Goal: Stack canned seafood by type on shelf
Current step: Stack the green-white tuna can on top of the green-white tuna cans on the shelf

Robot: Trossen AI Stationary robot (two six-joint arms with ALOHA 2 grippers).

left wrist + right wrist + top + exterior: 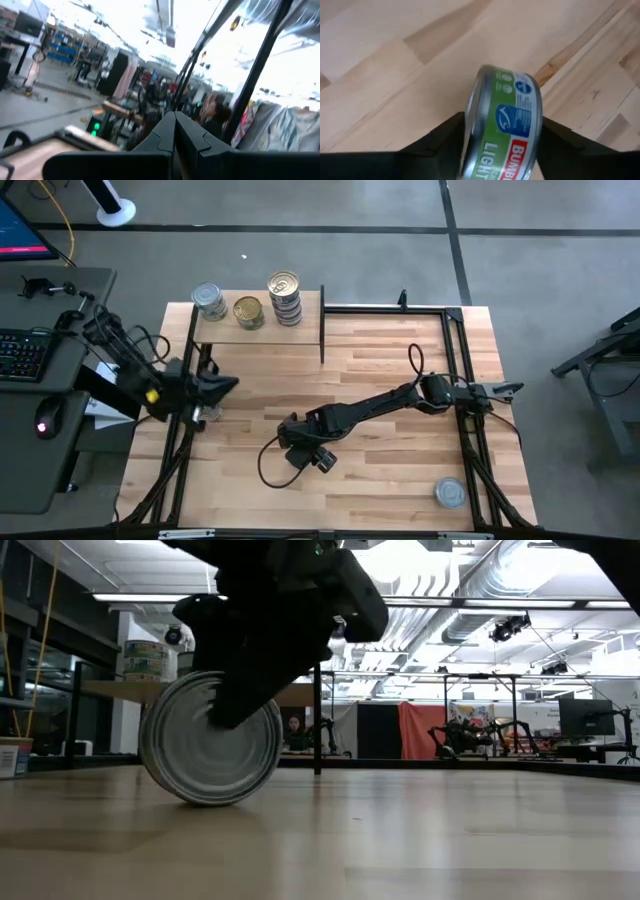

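A tin of canned seafood (505,125) with a green and blue side label stands on its edge on the table, its silver flat end (205,745) facing the low view. My right gripper (502,145) is shut on it near the table's middle (300,450). Three more lots of tins stand on the shelf (280,335) at the far left: a silver-topped one (209,301), a gold-topped one (248,312) and a gold-topped stack (285,296). Another silver-topped tin (450,493) lies flat near the front right. My left gripper (232,383) is shut on nothing, raised at the table's left edge. My right gripper pinches the tin between its two fingers, one on each flat end (470,125). The fingers come slanting down from above. The tin stands on edge with its rim (212,802) on the table and its labelled side wall (512,115) toward the wrist camera.
The shelf's black uprights (322,325) stand at the far left, and a black frame (455,370) runs along the table's far and right sides. A desk with a keyboard (20,355) is beyond the left edge. Bare wood lies around the held tin.
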